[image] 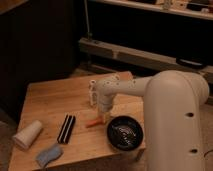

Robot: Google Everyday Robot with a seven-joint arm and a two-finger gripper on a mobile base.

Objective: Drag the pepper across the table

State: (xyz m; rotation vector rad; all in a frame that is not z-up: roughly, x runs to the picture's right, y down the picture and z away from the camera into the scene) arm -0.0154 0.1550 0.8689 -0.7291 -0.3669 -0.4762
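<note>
The small orange pepper (93,123) lies on the light wooden table (52,100), near the middle of its front half. My gripper (103,118) points straight down from the white arm and meets the pepper's right end, hiding that tip. The fingers look shut on that end of the pepper. The rest of the pepper sticks out to the left, flat on the planks.
A black ridged brush (66,128) lies just left of the pepper. A black bowl (125,133) sits close on the right, near the table's front right corner. A white cup (28,134) lies on its side at front left, with a blue-grey cloth (48,155) beside it.
</note>
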